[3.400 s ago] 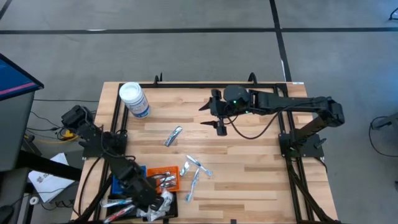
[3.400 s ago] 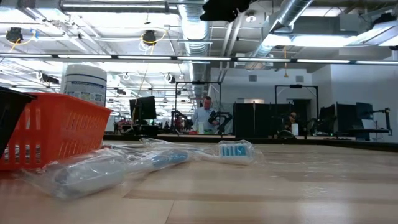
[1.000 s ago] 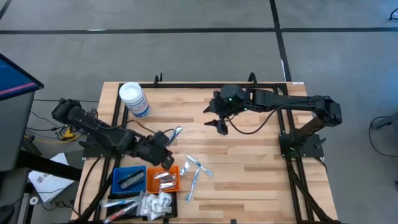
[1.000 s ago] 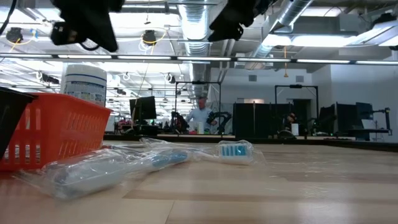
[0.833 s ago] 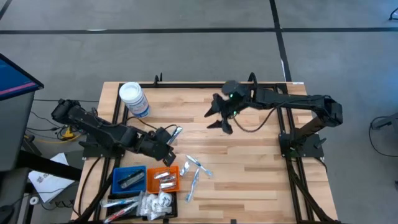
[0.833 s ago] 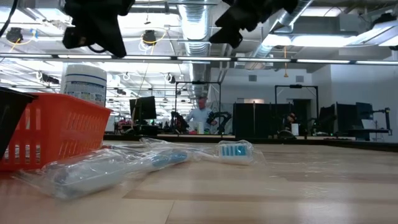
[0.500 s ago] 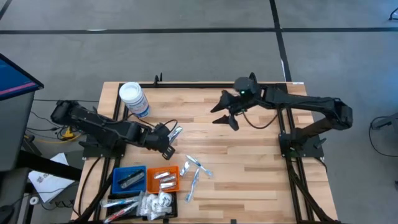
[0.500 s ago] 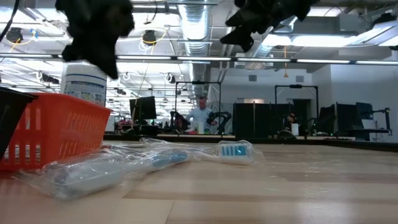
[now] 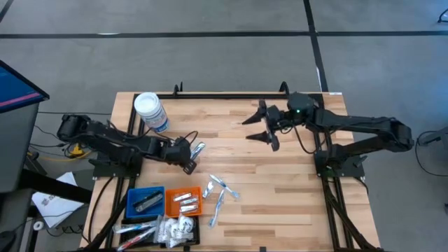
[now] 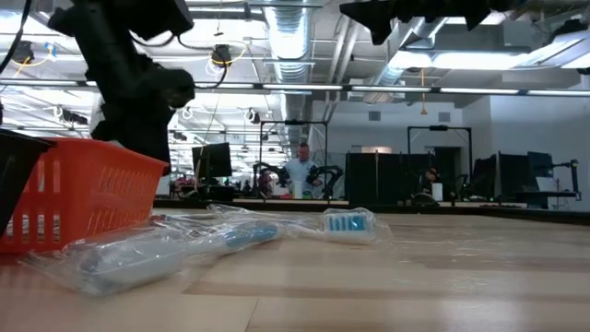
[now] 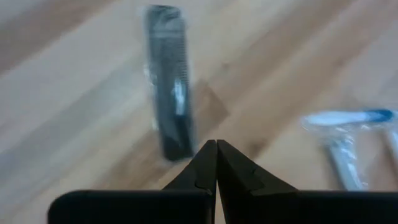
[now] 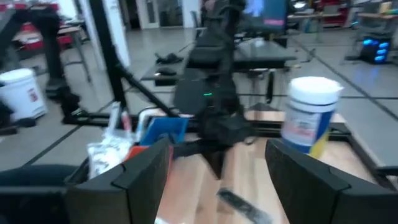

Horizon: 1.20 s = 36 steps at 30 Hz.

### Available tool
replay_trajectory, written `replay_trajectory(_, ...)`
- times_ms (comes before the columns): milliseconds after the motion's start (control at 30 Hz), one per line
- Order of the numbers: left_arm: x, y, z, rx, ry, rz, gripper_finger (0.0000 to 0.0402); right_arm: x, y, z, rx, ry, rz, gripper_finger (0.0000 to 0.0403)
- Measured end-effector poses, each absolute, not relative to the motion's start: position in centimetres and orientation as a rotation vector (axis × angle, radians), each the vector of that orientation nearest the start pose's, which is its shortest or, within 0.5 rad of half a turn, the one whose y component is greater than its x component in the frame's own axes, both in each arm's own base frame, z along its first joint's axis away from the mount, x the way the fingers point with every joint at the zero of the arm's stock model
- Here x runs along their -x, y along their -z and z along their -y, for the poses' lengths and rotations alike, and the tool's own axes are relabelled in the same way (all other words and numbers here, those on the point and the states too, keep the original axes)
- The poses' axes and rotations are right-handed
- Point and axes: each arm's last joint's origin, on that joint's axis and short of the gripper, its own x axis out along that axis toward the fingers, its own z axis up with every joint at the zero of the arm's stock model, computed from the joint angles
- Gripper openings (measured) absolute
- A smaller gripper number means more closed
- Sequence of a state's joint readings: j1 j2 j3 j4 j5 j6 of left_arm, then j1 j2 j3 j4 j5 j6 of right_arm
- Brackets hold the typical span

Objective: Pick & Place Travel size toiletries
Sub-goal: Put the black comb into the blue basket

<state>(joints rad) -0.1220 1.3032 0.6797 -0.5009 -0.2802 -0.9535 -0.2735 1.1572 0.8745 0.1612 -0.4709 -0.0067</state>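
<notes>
Left end effector (image 9: 189,157) has swung from the trays to the comb (image 9: 197,150), fingers together, empty; right end effector (image 9: 265,127), fingers apart, retreats right.

High view: slanting down over the whole worktop (image 9: 280,175). Low view: level across the worktop, near the orange tray (image 10: 74,189). Wrist views: forward along each arm; both show the dark comb (image 11: 169,81).

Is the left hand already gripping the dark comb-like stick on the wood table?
No: in the left wrist view the left hand is pressed shut and empty, its tips just short of the dark comb-like stick.
</notes>
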Motion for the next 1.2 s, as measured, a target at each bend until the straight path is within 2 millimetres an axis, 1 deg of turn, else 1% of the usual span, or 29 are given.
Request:
replay_trajectory(100,-22.3,-17.3,0.6,0.615,-0.67,-0.947,0.0001,-25.7,-31.6,5.4,-0.05,-0.215,-0.142,0.026)
replay_trajectory(233,-22.2,-16.3,-1.7,0.616,-0.691,-0.976,0.0001,-26.6,-30.8,5.5,-0.085,-0.213,-0.158,0.026)
replay_trajectory(367,-22.1,-15.0,-4.0,0.61,-0.701,-1.003,0.0001,-27.4,-30.1,6.4,-0.122,-0.185,-0.163,0.026)
replay_trajectory(500,-22.6,-13.9,-5.3,0.598,-0.652,-1.022,0.0001,-27.9,-29.2,7.2,-0.137,-0.157,-0.195,0.026)
replay_trajectory(667,-24.5,-12.3,-6.0,0.605,-0.498,-0.976,0.0001,-29.1,-27.3,7.6,-0.164,-0.155,-0.261,0.026)
replay_trajectory(733,-25.2,-11.6,-6.2,0.606,-0.452,-0.964,0.0001,-29.6,-26.3,7.8,-0.177,-0.151,-0.292,0.026)
replay_trajectory(833,-26.3,-11.0,-6.7,0.602,-0.395,-0.946,0.0001,-30.2,-25.1,8.1,-0.193,-0.145,-0.333,0.026)
replay_trajectory(967,-27.4,-11.3,-6.9,0.527,-0.346,-0.934,0.0001,-30.9,-23.5,8.4,-0.214,-0.143,-0.384,0.026)
replay_trajectory(1067,-28.0,-11.7,-7.0,0.511,-0.336,-0.921,0.0001,-31.3,-22.4,8.5,-0.229,-0.145,-0.419,0.026)
replay_trajectory(1200,-28.4,-12.0,-7.1,0.504,-0.33,-0.903,0.0001,-31.8,-19.6,8.4,-0.278,-0.147,-0.55,0.026)
